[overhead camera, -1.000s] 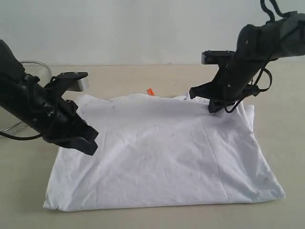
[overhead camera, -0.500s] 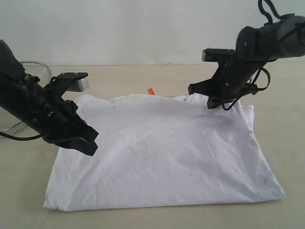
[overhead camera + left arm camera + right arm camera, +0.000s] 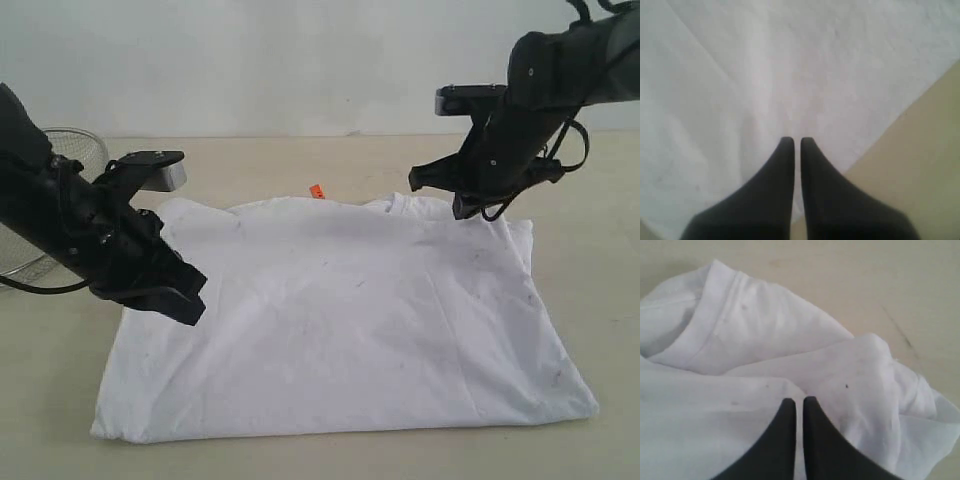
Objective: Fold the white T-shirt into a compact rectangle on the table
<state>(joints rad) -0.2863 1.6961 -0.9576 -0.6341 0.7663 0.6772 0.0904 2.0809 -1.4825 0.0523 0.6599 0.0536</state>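
Shirt (image 3: 340,320): lay spread on the table (image 3: 300,160) in a rough rectangle, plain white side up, broader along its near edge, a small orange tag (image 3: 315,191) showing at the far edge.
Left arm (image 3: 60,220): slanted down from the left side of the exterior view and ended low at the shirt's left edge.
Left gripper (image 3: 188,300): fingers (image 3: 785,170) drawn together with only a slit between them and nothing seen in it; tips pointed over white cloth, close to where the shirt's edge met bare table.
Right arm (image 3: 560,70): came in from the upper right and bent steeply down at the wrist above the shirt's far right corner.
Right gripper (image 3: 796,401): closed, fingers side by side, no cloth seen pinched between them, above bunched fabric near a stitched hem.
Contact: whether either set of tips touched the cloth could not be told.
Bowl (image 3: 70,145): wire mesh, stood at far left behind the left arm, apart from the shirt.
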